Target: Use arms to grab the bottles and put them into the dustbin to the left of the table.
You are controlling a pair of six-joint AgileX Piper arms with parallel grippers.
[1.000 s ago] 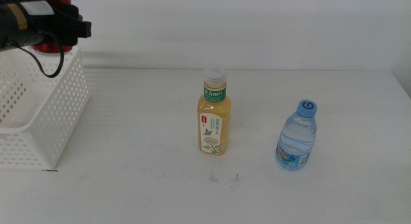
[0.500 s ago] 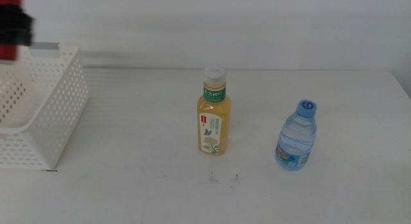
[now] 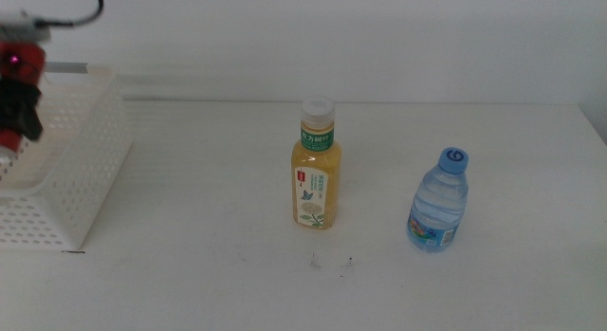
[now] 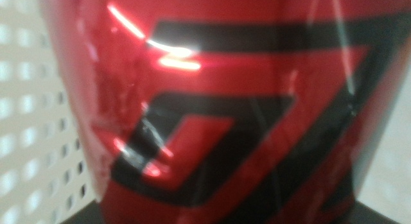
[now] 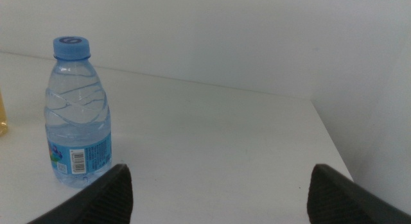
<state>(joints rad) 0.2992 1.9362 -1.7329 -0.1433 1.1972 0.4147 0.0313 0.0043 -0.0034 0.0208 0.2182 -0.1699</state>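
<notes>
My left gripper [image 3: 19, 108] is at the far left over the white perforated dustbin [image 3: 81, 170], shut on the red cola can [image 3: 21, 65]. The can fills the left wrist view [image 4: 225, 108], with the dustbin's perforated wall [image 4: 29, 128] close behind it. The yellow tea bottle [image 3: 315, 170] stands upright mid-table. The clear water bottle with the blue cap [image 3: 439, 203] stands upright to its right and also shows in the right wrist view [image 5: 77, 115]. My right gripper [image 5: 218, 198] is open and empty, well above the table, apart from the water bottle, and out of the middle view.
The white table [image 3: 209, 274] has a few small dark specks [image 3: 332, 263] in front of the tea bottle. The table's right edge [image 5: 334, 147] lies beyond the water bottle. A white wall runs behind the table.
My left gripper with the can has swung left across the dustbin's top and now hangs lower over its far-left part. Both bottles have stayed put.
</notes>
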